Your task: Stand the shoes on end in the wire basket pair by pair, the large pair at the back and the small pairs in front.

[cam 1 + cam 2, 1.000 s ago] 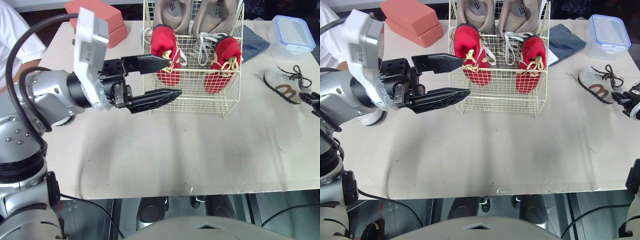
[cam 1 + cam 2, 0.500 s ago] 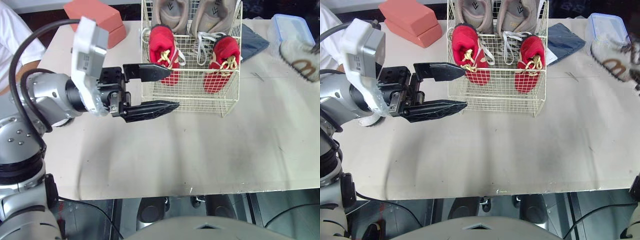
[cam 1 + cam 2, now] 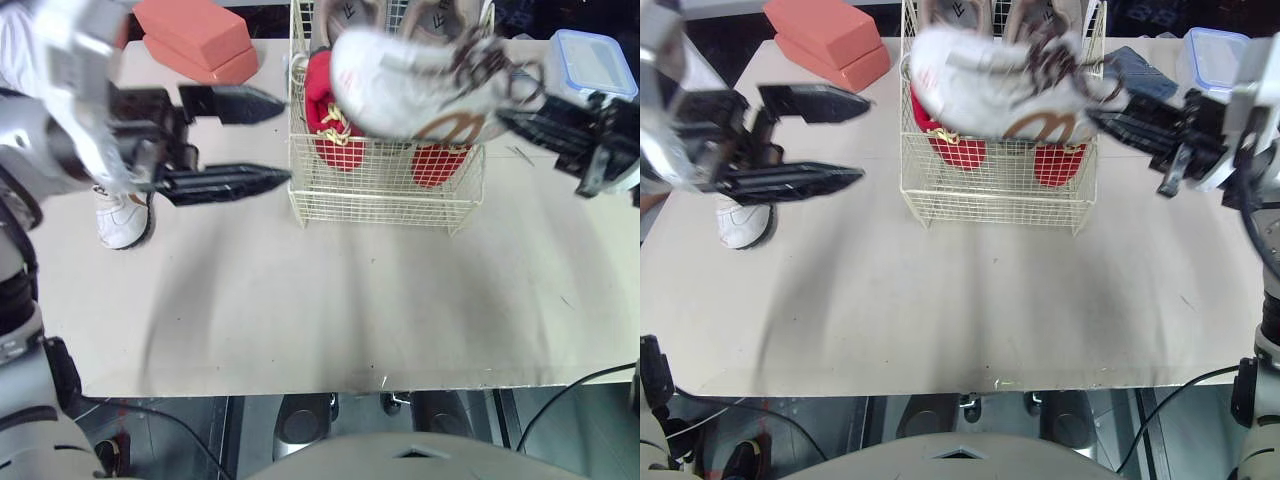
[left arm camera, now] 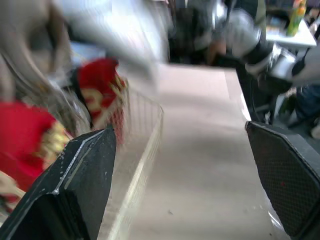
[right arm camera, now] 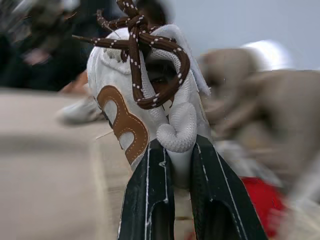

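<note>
The right gripper (image 5: 178, 152) is clamped on the padded heel of a white shoe (image 3: 410, 85), one black finger on each side of the heel tab. The shoe is soft and rounded, with a curved brown mark on its side and brown speckled laces (image 5: 137, 55) tied in a loose knot at the top. It hangs clear of the table (image 3: 350, 300) with its toe towards the robot's left, and in the head views it lies across the top of the basket (image 3: 380, 195); whether it touches the rim I cannot tell. The basket is a box of thin cream wire in a fine square grid with an open top. Standing on end inside it are the tan pair (image 3: 940, 12) at the back and the red pair (image 3: 950, 145), fuzzy-looking with yellowish laces, in front (the held shoe hides their upper parts). The left gripper (image 3: 285, 140) hovers over the table just to the left of the basket, its long tapered fingers spread wide and holding nothing. A second white shoe (image 3: 122, 215) lies on the table below that arm, well apart from the basket. Farther back sit two salmon-coloured blocks (image 3: 195, 35), a clear plastic box (image 3: 590, 60) with a lid, and a dark blue cloth (image 3: 1135, 68) beside the basket.
</note>
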You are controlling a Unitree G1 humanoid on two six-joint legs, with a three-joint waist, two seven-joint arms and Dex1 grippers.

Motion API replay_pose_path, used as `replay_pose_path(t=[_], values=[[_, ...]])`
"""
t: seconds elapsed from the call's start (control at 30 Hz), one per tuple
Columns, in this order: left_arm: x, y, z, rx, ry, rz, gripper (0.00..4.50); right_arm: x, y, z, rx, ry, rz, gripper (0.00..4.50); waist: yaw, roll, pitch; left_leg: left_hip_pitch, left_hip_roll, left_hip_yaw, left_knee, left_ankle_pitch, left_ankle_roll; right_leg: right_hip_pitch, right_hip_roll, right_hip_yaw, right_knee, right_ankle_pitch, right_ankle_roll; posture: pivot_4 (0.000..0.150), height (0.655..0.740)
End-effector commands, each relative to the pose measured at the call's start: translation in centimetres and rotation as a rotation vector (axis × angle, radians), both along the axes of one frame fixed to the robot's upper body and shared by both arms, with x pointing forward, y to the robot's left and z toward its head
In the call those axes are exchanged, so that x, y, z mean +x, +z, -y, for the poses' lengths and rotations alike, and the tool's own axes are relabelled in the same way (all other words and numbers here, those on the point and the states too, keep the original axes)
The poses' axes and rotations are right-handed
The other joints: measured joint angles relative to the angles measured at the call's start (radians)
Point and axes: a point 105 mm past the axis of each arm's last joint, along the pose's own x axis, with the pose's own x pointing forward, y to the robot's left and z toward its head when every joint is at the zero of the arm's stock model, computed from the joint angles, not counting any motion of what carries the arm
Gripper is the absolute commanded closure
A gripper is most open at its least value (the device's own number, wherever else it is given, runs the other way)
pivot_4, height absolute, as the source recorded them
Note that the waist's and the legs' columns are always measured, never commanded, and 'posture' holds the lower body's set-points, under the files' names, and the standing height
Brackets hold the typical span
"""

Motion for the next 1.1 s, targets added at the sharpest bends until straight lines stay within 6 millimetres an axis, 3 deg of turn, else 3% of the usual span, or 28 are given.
replay_pose_path(t=[0.03, 0.13, 0.3, 0.5, 0.7, 0.73, 0.8, 0.9, 1.0, 1.03, 1.1], values=[[-0.8, 1.4, -0.1, -0.021, -0.035, 0.047, 0.00, -1.0, 0.1, -1.1, -0.158, 0.068, 0.165, 4.48, -0.004, 0.000, 0.000, 0.000, 0.000, 0.000, 0.000, 0.000, 0.000, 0.000, 0.000, 0.000, 0.000, 0.000, 0.000, 0.150, 0.6860], [-0.7, -0.8, 1.0, 0.051, -0.083, -0.024, 0.00, -0.7, 0.0, -3.1, -0.333, 0.128, 0.473, 4.48, -0.011, 0.000, 0.001, 0.001, 0.000, 0.001, 0.000, 0.000, 0.000, 0.000, 0.000, 0.001, 0.001, 0.000, 0.000, 0.150, 0.6860], [2.1, -4.1, 1.7, 0.164, -0.001, -0.038, 0.00, -0.4, 1.2, -5.5, -0.448, 0.181, 0.868, 4.48, -0.019, 0.000, 0.001, 0.003, 0.000, 0.002, 0.000, 0.000, -0.001, 0.000, 0.002, 0.002, 0.002, 0.000, 0.000, 0.150, 0.6860], [4.4, -5.1, 2.3, 0.185, 0.043, -0.009, 0.00, -1.3, 2.3, -6.9, -0.454, 0.229, 1.168, 4.48, -0.014, -0.002, 0.002, 0.002, 0.000, 0.004, 0.000, 0.000, -0.001, -0.001, 0.002, 0.003, 0.002, 0.002, -0.003, 0.150, 0.6860], [4.1, -5.9, 2.1, 0.209, 0.011, -0.052, 0.00, -1.2, 2.5, -6.6, -0.455, 0.203, 1.250, 4.48, -0.012, -0.002, 0.002, 0.001, 0.001, 0.004, 0.001, 0.000, -0.001, -0.003, 0.002, 0.002, 0.002, 0.002, -0.004, 0.150, 0.6860], [3.9, -5.9, 2.1, 0.207, -0.003, -0.067, 0.57, -1.1, 2.5, -6.5, -0.456, 0.196, 1.258, 4.50, -0.012, -0.002, 0.002, 0.001, 0.001, 0.004, 0.001, 0.000, -0.001, -0.003, 0.002, 0.002, 0.002, 0.002, -0.004, 0.150, 0.6860], [3.4, -6.1, 2.0, 0.220, -0.034, -0.096, 1.23, -0.9, 2.6, -6.4, -0.459, 0.179, 1.270, 4.50, -0.012, -0.002, 0.002, 0.001, 0.001, 0.004, 0.001, 0.000, -0.001, -0.003, 0.002, 0.002, 0.003, 0.002, -0.003, 0.150, 0.6860], [2.9, -6.4, 1.9, 0.240, -0.056, -0.125, 2.77, -0.5, 2.8, -6.0, -0.461, 0.144, 1.291, 4.50, -0.012, -0.002, 0.002, 0.001, 0.001, 0.003, 0.002, 0.000, -0.001, -0.003, 0.002, 0.003, 0.003, 0.001, -0.002, 0.150, 0.6860], [2.7, -6.7, 1.8, 0.249, -0.062, -0.146, 3.88, -0.2, 3.3, -5.8, -0.446, 0.108, 1.309, 4.50, -0.012, -0.002, 0.002, 0.001, 0.001, 0.003, 0.002, 0.000, -0.001, -0.003, 0.002, 0.003, 0.004, 0.001, -0.003, 0.150, 0.6860], [2.8, -6.6, 1.8, 0.242, -0.058, -0.139, 3.98, -0.1, 3.4, -5.7, -0.439, 0.096, 1.309, 4.50, -0.012, -0.002, 0.002, 0.001, 0.001, 0.003, 0.002, 0.000, -0.001, -0.003, 0.002, 0.003, 0.004, 0.001, -0.003, 0.150, 0.6860], [3.1, -6.3, 1.9, 0.215, -0.042, -0.121, 3.98, 0.1, 3.6, -5.5, -0.419, 0.074, 1.278, 3.74, -0.011, -0.002, 0.002, 0.001, 0.001, 0.003, 0.002, 0.000, -0.001, -0.003, 0.002, 0.003, 0.004, 0.002, -0.003, 0.150, 0.6860]])
